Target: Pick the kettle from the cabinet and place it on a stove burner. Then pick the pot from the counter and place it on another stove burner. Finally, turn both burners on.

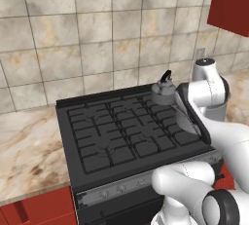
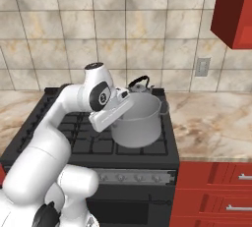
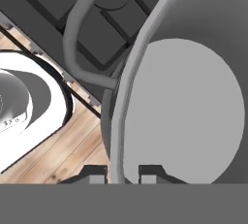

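The grey kettle stands on the back right burner of the black stove. My gripper is shut on the rim of the wide grey pot, whose wall runs between the two fingertips. The pot is over the front right burner, just in front of the kettle. Whether it rests on the grate I cannot tell. One of its side handles loops out beside the grip. The red cabinet hangs at the upper right.
The marble counter flanks the stove on both sides. A silver knob panel runs along the stove front. Red drawers sit under the right counter. The left burners are bare.
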Robot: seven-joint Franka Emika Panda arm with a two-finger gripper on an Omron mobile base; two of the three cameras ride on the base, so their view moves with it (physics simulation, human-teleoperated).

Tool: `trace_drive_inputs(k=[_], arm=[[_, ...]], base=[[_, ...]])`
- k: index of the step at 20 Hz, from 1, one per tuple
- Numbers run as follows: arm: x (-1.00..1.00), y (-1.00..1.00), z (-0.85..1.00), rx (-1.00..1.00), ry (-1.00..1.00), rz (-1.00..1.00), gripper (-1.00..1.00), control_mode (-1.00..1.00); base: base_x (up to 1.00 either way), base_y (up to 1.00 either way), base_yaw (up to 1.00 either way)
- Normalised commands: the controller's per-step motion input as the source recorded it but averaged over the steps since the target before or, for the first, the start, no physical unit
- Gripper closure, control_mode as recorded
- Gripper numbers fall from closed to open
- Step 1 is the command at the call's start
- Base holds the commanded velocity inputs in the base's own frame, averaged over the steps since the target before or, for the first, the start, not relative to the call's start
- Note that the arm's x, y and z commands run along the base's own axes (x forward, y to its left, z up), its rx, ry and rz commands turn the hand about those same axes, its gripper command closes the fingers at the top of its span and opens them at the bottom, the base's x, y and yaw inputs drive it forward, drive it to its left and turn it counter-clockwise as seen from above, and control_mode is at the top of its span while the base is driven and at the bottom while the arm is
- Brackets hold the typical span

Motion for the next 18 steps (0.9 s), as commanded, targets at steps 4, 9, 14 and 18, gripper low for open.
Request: trace_drive_inputs(k=[4,9,14,18], arm=[[0.09,-0.10,-0.09,0.06,0.00,0.01,1.00,-1.00],[0.05,-0.05,-0.15,0.05,0.00,0.00,1.00,-1.00],[0.03,-0.01,-0.15,0.04,0.00,0.00,1.00,-1.00],[0.07,-0.01,-0.13,0.03,0.00,0.00,1.00,-1.00]], base=[[0.00,0.00,0.00],[0.00,0.00,0.00],[0.00,0.00,0.00],[0.00,0.00,0.00]])
